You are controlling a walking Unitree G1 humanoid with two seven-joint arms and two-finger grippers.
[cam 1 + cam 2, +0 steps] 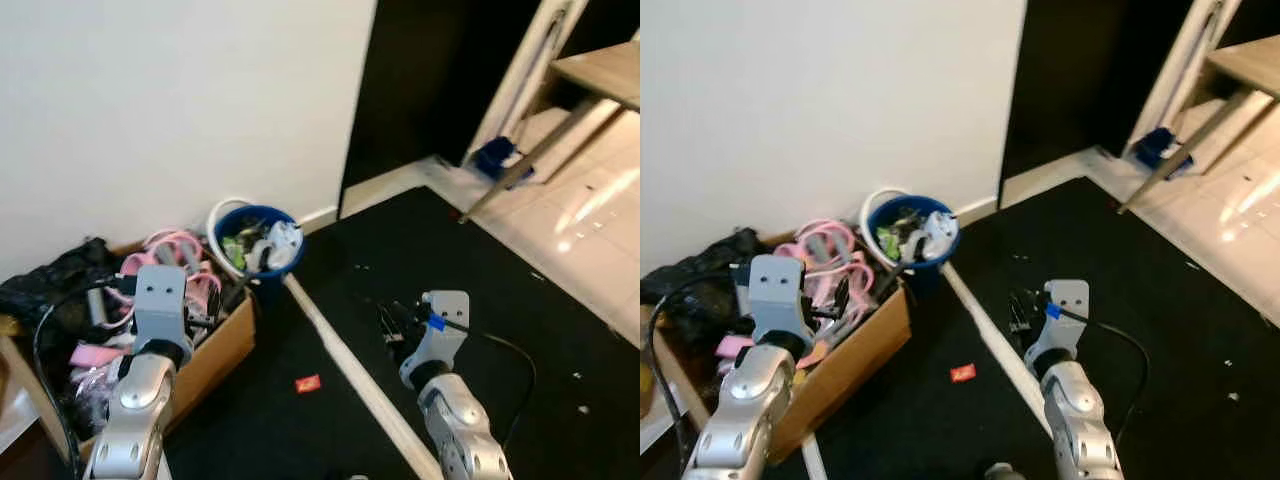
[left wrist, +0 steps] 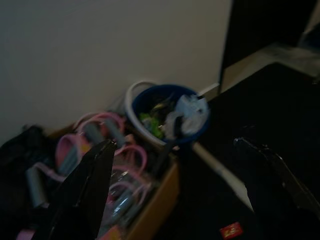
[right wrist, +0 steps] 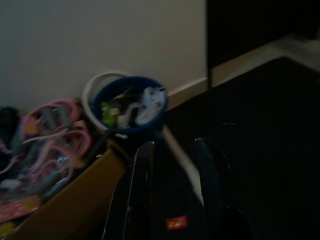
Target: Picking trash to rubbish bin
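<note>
Your left claw point(image 2: 175, 190) gapes wide, right claw point(image 3: 172, 187) narrowly parted, both empty; the red wrapper point(image 1: 308, 383) near the overfull blue bin point(image 1: 262, 245) may slip.

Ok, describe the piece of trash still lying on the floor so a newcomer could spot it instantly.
Start at the white wall, where a blue bin stands beside a cardboard box. On the black mat in front of the box lies a small red wrapper, the only bright red, flat scrap there.

head eyes: looking down from high up at the blue bin point(image 1: 255, 243)
wrists: sitting low, both facing that same bin and the red wrapper point(image 3: 176, 222)
</note>
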